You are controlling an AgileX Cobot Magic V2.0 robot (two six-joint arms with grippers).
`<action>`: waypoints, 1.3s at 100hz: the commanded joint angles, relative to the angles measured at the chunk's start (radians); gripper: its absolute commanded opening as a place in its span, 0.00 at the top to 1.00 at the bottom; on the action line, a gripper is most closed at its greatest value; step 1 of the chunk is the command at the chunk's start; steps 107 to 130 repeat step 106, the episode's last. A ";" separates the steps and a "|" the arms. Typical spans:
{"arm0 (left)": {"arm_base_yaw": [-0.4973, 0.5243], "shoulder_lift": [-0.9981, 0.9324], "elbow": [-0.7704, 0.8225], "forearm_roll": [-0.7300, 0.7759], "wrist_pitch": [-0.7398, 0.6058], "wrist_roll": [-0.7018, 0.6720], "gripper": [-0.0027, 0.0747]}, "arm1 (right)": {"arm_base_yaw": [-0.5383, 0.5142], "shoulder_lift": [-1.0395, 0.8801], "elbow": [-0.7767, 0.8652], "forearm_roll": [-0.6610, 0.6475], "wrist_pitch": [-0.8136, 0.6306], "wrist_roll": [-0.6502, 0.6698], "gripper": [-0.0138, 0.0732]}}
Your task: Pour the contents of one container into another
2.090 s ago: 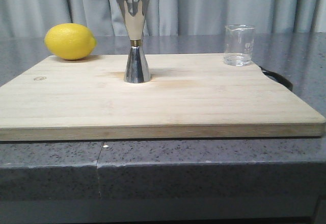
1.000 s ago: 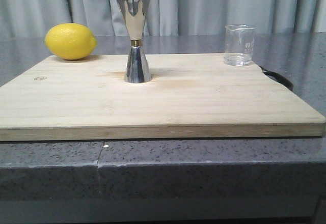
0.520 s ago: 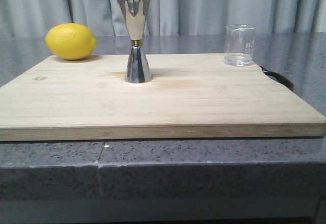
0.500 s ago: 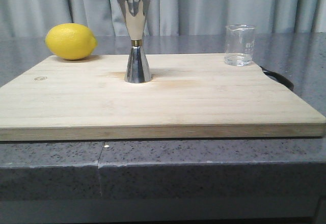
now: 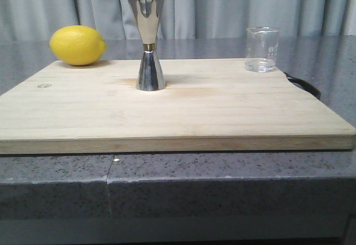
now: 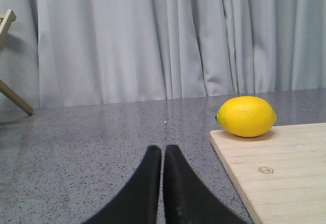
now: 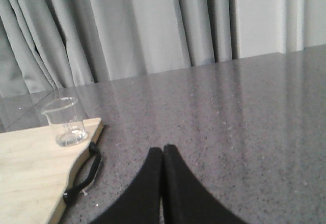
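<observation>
The small clear glass beaker (image 5: 261, 49) stands upright at the far right corner of the wooden cutting board (image 5: 167, 108), a little liquid in its bottom; it also shows in the right wrist view as the beaker (image 7: 64, 121). The tall steel hourglass jigger (image 5: 149, 41) with a gold band stands upright on the board left of centre. My left gripper (image 6: 162, 150) is shut and empty over the grey counter, left of the board. Over the counter to the right of the board, my right gripper (image 7: 163, 151) is also shut and empty. Neither gripper shows in the front view.
A yellow lemon (image 5: 77, 45) lies at the board's far left corner, also seen as the lemon (image 6: 246, 116) from the left wrist. A black strap loop (image 7: 84, 175) hangs off the board's right edge. Grey curtains close the back; a wooden frame (image 6: 10, 61) stands far left.
</observation>
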 commanded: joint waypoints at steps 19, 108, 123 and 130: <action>-0.004 -0.024 0.035 -0.001 -0.073 -0.013 0.99 | 0.001 -0.027 0.064 0.042 -0.176 -0.024 0.93; -0.004 -0.024 0.035 -0.001 -0.073 -0.013 0.99 | 0.001 -0.027 0.064 0.042 -0.147 -0.024 0.93; -0.004 -0.024 0.035 -0.001 -0.073 -0.013 0.99 | 0.001 -0.027 0.064 0.042 -0.147 -0.024 0.93; -0.004 -0.024 0.035 -0.001 -0.073 -0.013 0.99 | 0.001 -0.027 0.064 0.042 -0.147 -0.024 0.93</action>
